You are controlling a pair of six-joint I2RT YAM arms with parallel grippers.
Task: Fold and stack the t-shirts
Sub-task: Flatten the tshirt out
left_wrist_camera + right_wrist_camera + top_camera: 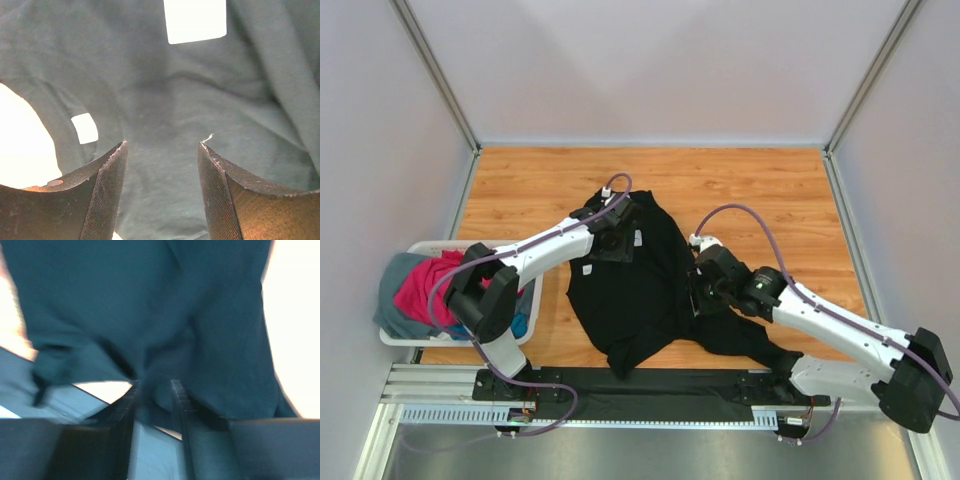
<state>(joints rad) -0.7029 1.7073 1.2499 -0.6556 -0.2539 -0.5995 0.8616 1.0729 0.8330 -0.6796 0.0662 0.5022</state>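
Left tool (162, 145) is partly open with nothing between its fingers (107, 175), hanging just above the black shirt (165, 100) near a white label (195, 20); a smaller white tag (85, 127) sits off to one side. From the top view the left tool (613, 240) is over the far-left part of the black shirt (640, 300). Right tool (154, 385) is slightly open, with a narrow gap between its fingers, at the black shirt (150, 315). That view is blurred, so how firm any grip is can't be told. From above, the right tool (700, 295) is at the shirt's right edge. The shirt lies crumpled, not flat, on the middle of the wooden surface (770, 190) — one part trails toward the near edge by the right arm's base. At the left edge sits a white basket (395, 340) holding a pink shirt (420, 290) heaped on a grey shirt (390, 290), with a bit of blue shirt (520, 325) showing at the basket's right side behind the left arm — well apart from the black one.
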